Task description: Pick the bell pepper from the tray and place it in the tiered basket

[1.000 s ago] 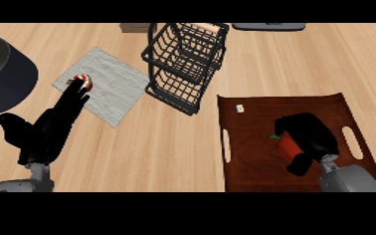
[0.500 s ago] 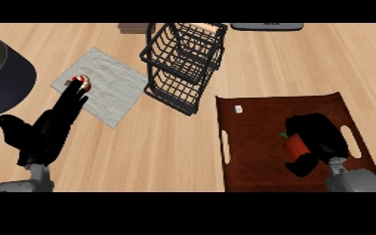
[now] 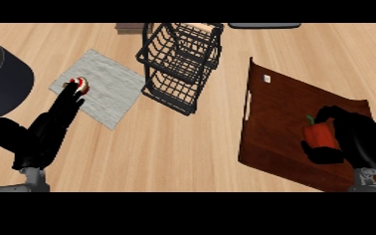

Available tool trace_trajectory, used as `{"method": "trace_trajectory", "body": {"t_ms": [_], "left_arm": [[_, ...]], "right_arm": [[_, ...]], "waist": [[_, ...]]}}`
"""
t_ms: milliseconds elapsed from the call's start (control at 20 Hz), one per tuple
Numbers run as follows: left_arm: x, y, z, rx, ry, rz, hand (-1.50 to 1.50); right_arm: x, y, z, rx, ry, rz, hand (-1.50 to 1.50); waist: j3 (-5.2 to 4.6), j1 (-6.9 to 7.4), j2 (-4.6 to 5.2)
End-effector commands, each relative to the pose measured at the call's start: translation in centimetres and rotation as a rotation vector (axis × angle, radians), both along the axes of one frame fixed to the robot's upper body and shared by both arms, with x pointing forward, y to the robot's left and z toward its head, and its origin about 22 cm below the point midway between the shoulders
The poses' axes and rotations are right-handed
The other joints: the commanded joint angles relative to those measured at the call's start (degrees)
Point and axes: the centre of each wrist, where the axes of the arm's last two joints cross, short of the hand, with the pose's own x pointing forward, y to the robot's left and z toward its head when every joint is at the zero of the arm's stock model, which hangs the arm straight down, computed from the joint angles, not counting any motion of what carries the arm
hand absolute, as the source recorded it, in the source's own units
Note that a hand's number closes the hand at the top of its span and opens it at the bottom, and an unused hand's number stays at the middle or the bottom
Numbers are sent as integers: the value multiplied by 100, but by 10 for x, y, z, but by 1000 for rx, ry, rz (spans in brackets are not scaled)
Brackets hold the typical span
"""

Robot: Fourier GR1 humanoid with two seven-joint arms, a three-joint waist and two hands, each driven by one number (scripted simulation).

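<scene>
A red bell pepper (image 3: 320, 134) with a green stem sits over the dark brown tray (image 3: 279, 109) at the right. My right hand (image 3: 351, 138) is curled round the pepper, thumb below it and fingers above. The tray looks tilted, its near left corner raised off the counter. The black wire tiered basket (image 3: 180, 62) stands at the top middle, left of the tray. My left hand (image 3: 46, 129) rests open at the lower left, fingers pointing up over the grey mat.
A grey cloth mat (image 3: 106, 87) lies left of the basket with a small red and white object (image 3: 79, 83) on its edge. A dark round object (image 3: 13, 79) fills the far left. Bare wooden counter lies between mat and tray.
My right hand has closed round the pepper and shifted right. The tray has swung and tilted from lying flat. The left hand has not moved.
</scene>
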Motion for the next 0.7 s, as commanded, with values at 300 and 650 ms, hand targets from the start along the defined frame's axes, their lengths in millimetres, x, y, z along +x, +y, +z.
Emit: {"method": "trace_trajectory", "body": {"t_ms": [300, 650], "left_arm": [[6, -4, 10, 1, -21, -16, 0], [-1, -4, 0, -13, 3, -14, 0]], "right_arm": [[-16, 41, 94, 374, -464, 140, 150], [-41, 88, 152, 412, -415, 211, 150]], "waist": [[9, 55, 13], [8, 126, 31]]}}
